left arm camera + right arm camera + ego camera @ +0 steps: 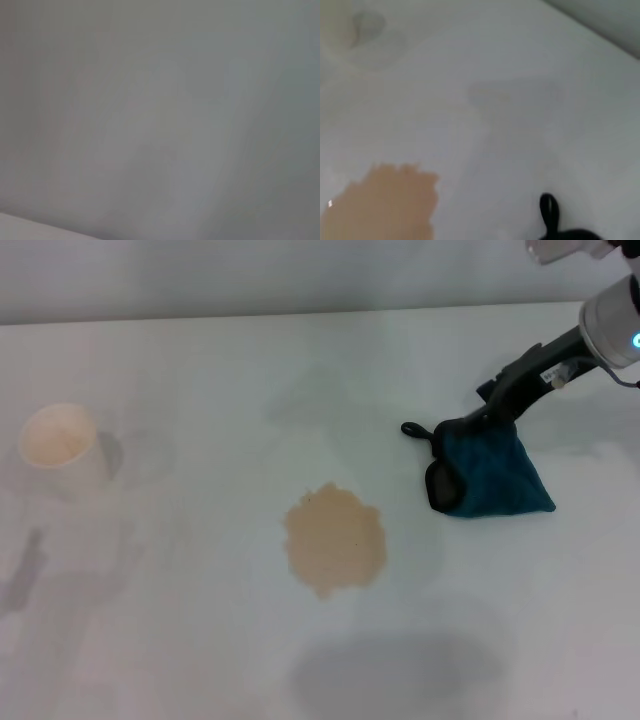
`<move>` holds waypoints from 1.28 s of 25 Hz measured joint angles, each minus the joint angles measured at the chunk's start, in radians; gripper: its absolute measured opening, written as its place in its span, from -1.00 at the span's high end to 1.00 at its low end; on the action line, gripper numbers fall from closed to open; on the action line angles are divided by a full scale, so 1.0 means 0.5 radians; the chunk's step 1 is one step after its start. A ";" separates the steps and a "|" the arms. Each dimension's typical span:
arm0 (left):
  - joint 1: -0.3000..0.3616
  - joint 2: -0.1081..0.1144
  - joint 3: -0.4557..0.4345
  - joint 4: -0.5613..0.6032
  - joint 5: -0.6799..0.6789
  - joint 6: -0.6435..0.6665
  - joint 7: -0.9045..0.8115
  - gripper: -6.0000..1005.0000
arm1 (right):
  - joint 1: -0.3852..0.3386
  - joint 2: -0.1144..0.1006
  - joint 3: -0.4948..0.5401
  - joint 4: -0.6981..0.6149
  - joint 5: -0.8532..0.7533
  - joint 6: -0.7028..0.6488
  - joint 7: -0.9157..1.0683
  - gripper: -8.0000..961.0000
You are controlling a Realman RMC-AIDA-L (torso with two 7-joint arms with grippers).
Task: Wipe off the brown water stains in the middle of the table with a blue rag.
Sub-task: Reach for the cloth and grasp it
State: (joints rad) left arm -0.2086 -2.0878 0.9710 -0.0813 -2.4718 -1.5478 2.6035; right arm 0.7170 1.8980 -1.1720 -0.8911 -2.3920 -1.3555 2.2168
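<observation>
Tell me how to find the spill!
Start at the big white table and look at its middle. The brown water stains lie flat there, between the paper cup and the blue rag under the open right claw: one ragged tan blotch.

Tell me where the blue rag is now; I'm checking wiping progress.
In the head view, the blue rag is right of the brown water stains, apart from them, lying under the open right gripper.

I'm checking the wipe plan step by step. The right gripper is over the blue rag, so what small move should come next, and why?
Probably lower the open right gripper to the blue rag and close on it. The right gripper is still open above the rag, the cloth lying on the table, beside the untouched stain. The left gripper is not in view.
</observation>
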 joint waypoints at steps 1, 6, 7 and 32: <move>-0.001 0.000 0.000 0.000 0.002 -0.003 -0.014 -0.78 | 0.008 0.010 -0.005 -0.001 -0.041 -0.009 0.000 -0.70; -0.019 0.006 0.010 0.018 0.009 -0.014 -0.199 -0.78 | 0.027 0.080 -0.001 -0.023 -0.272 -0.011 0.005 -0.70; -0.020 0.005 0.010 0.018 0.009 -0.014 -0.202 -0.78 | 0.027 0.098 -0.004 -0.029 -0.302 -0.007 0.007 -0.70; -0.082 -0.001 0.016 0.000 0.017 -0.046 -0.239 -0.78 | 0.053 0.231 -0.170 0.014 -0.623 0.116 0.133 -0.69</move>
State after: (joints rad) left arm -0.2498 -2.0883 0.9792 -0.0812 -2.4634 -1.5706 2.4840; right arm 0.7433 2.0135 -1.2569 -0.8841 -2.7035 -1.2973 2.2836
